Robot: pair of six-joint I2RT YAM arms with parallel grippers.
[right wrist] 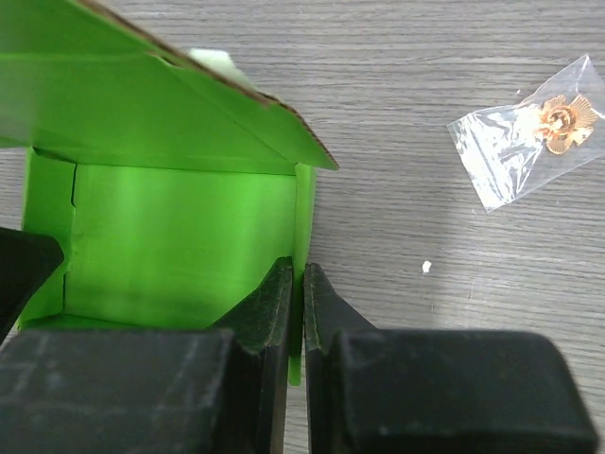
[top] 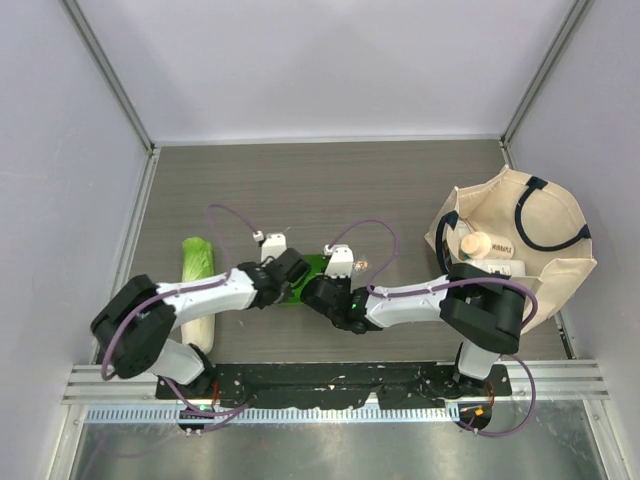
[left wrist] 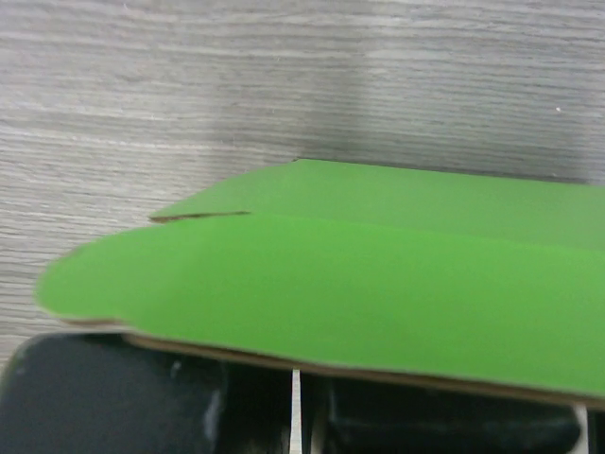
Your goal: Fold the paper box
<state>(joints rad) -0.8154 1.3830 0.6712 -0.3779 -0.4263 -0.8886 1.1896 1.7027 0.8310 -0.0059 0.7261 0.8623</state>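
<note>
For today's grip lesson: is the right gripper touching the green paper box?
Touching. The right wrist view shows the right gripper pinching a wall of the paper box.

The paper box is sitting near the middle of the worktop, between the ends of the two arms. The left gripper is sitting at its left side, with a flap of the box lying over the jaws. The right gripper is sitting at its near right side, its jaws closing on either face of the box's right wall. A small packet is lying just right of the box, apart from it. The cabbage is lying well to the left, beside the left arm. The tote bag is standing at the far right, with a bottle lying in it.
</note>
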